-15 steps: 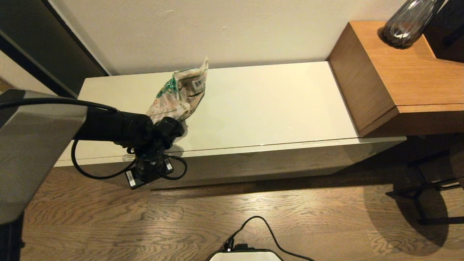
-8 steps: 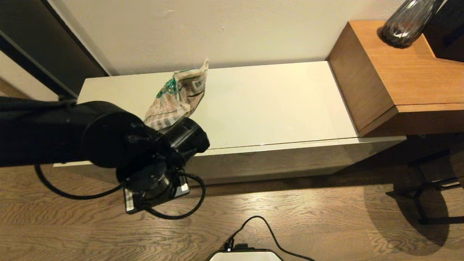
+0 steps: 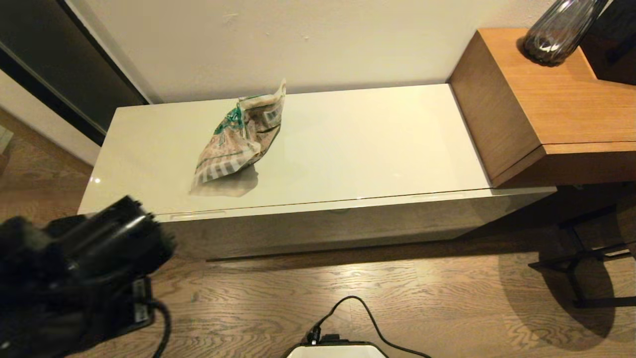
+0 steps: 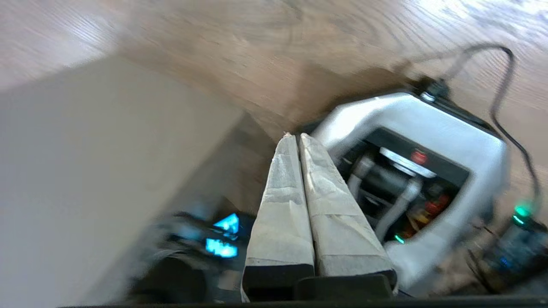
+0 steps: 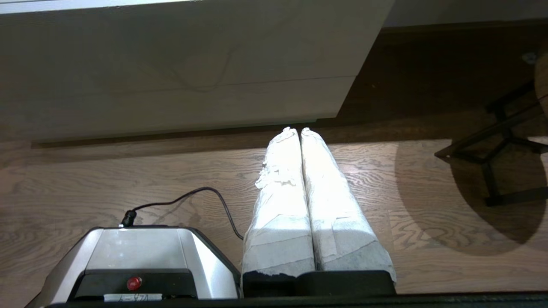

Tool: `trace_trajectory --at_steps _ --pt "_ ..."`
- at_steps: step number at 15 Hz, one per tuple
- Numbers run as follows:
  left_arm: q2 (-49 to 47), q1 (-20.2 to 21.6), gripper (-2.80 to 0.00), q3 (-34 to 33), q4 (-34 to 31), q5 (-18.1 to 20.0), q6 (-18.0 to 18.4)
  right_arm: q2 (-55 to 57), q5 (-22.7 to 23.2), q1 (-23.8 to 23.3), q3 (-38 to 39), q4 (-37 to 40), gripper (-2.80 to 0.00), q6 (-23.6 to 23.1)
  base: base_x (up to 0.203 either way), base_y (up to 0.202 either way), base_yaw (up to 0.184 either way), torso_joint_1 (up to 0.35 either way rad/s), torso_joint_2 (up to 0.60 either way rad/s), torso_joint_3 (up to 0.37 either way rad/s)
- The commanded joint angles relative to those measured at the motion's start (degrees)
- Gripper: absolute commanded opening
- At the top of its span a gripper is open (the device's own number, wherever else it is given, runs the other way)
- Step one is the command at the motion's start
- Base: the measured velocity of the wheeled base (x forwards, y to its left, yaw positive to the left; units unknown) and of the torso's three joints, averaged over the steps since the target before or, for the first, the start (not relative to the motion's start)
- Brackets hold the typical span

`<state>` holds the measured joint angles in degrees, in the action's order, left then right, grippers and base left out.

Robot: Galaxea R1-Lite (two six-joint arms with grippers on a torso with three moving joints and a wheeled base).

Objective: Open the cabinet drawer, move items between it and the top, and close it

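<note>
On the cabinet top [image 3: 357, 144], left of centre frame: crinkly bag [image 3: 238, 139], alone. Drawer [image 3: 348, 223] flush shut. Left end effector [image 4: 295, 137] closed empty, lower left of frame; right end effector [image 5: 298, 130] closed, parked low. Looks like the wrap-up stage; next just stow arms.

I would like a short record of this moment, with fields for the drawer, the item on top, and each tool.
drawer: cabinet drawer shut, front flush
top: cabinet top carries one item
item: crinkly bag with green band, lying left of centre
left tool: left tool shut, empty, low beside the robot base
right tool: right tool shut, empty, over the floor before the cabinet
</note>
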<state>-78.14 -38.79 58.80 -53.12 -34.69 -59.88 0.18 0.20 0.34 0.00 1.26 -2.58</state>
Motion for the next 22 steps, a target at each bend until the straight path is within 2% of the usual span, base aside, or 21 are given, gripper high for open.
trace_trajectory --at_steps 1,2,5,9,11,12,14,15,16,18,19,20,21,22 --pt "13.92 1.44 -2.80 -7.12 -0.32 -2.38 0.28 0.08 0.06 0.01 0.09 -0.03 -2.80 -0.05 0.000 0.000 0.000 0.000 0.00 0.000" --pt "17.24 3.65 -2.80 -9.62 -0.29 -3.23 0.58 0.08 0.07 0.01 0.09 -0.03 -2.80 -0.05 0.000 0.000 0.000 0.000 0.00 0.000" --pt "22.41 14.30 -2.80 -13.25 -0.20 -3.10 0.63 0.08 0.07 0.01 0.09 -0.03 -2.80 -0.05 0.000 0.000 0.000 0.000 0.00 0.000" --pt "36.19 18.80 -2.80 -23.49 -2.63 -2.98 0.62 0.08 0.07 0.01 0.09 -0.03 -2.80 -0.05 0.000 0.000 0.000 0.000 0.00 0.000" --pt "43.84 24.76 -2.80 -27.96 -5.75 -2.20 1.58 0.08 0.02 0.01 0.09 -0.03 -2.80 -0.05 0.000 0.000 0.000 0.000 0.00 0.000" --pt "47.80 28.08 -2.80 -29.05 -7.05 -0.83 3.53 0.08 -0.01 0.01 0.09 -0.03 -2.80 -0.05 0.000 0.000 0.000 0.000 0.00 0.000" --pt "58.76 34.73 -2.80 -30.12 -9.29 2.42 11.55 0.08 -0.02 0.01 0.09 -0.03 -2.80 -0.03 0.000 0.000 0.000 0.000 0.00 0.000" --pt "63.05 36.81 -2.80 -30.34 -11.13 3.57 14.25 0.08 -0.02 0.01 0.09 0.03 -2.80 0.47 0.000 0.000 0.000 0.000 0.00 0.000" --pt "67.72 37.90 -2.80 -29.98 -12.55 4.32 16.19 0.08 -0.08 0.01 0.15 0.00 -2.80 2.29 0.000 0.000 0.000 0.000 0.00 0.000" --pt "76.73 38.38 -2.80 -27.87 -14.29 4.96 24.48 0.08 -0.11 0.01 0.18 -0.03 -2.80 2.14 0.000 0.000 0.000 0.000 0.00 0.000" --pt "78.68 38.58 -2.80 -24.99 -14.56 5.66 30.10 0.08 -0.11 0.01 0.18 -0.03 -2.80 2.14 0.000 0.000 0.000 0.000 0.00 0.000" --pt "78.77 38.73 -2.80 -22.21 -12.54 8.99 38.66 0.08 -0.11 0.01 0.13 -0.03 -2.80 2.14 0.000 0.000 0.000 0.000 0.00 0.000" --pt "78.50 38.82 -2.80 -21.35 -6.61 16.27 44.86 0.08 -0.11 0.01 0.15 -0.03 -2.80 2.14 0.000 0.000 0.000 0.000 0.00 0.000" --pt "78.33 38.87 -2.80 -21.72 1.93 23.17 49.39 0.08 -0.11 0.01 0.18 -0.03 -2.80 2.14 0.000 0.000 0.000 0.000 0.00 0.000"
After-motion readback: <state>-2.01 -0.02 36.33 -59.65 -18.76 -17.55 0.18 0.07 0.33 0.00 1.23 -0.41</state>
